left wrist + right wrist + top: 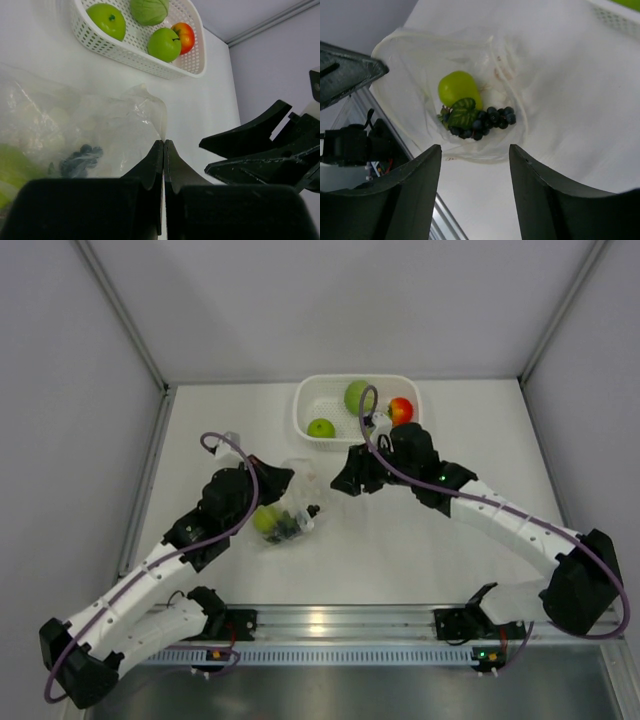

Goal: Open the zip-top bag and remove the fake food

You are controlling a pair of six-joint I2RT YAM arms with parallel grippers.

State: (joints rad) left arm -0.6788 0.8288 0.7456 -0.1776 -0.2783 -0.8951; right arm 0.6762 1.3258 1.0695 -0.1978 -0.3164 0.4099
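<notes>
Left gripper (pixel 163 147) is pinched tight, fingertips pressed together, with the film edge of the zip-top bag (pixel 410 65) running right into the tips. It sits on the near-left side of the basket (pixel 132 52). Right gripper (pixel 475 147) is spread wide with nothing between the fingers, hovering just in front of the basket's near rim and looking down into the bag. Underneath it all is the white bench (pixel 420 540), with the white perforated basket resting at its far edge.

The bag lies on the near side of the basket, close but not touching it, its mouth gaping and its clear film crumpled.

Four fruits sit in the basket: a pale green ball (pixel 149 10) at the far wall, one green apple (pixel 106 20) at the left end, a second green apple (pixel 164 44) towards the right end, and a red-yellow apple (pixel 186 36) touching that one.

A green pear (pixel 457 87) is in the bag, with a dark grape bunch (pixel 490 120) and its leaf snug against it.
</notes>
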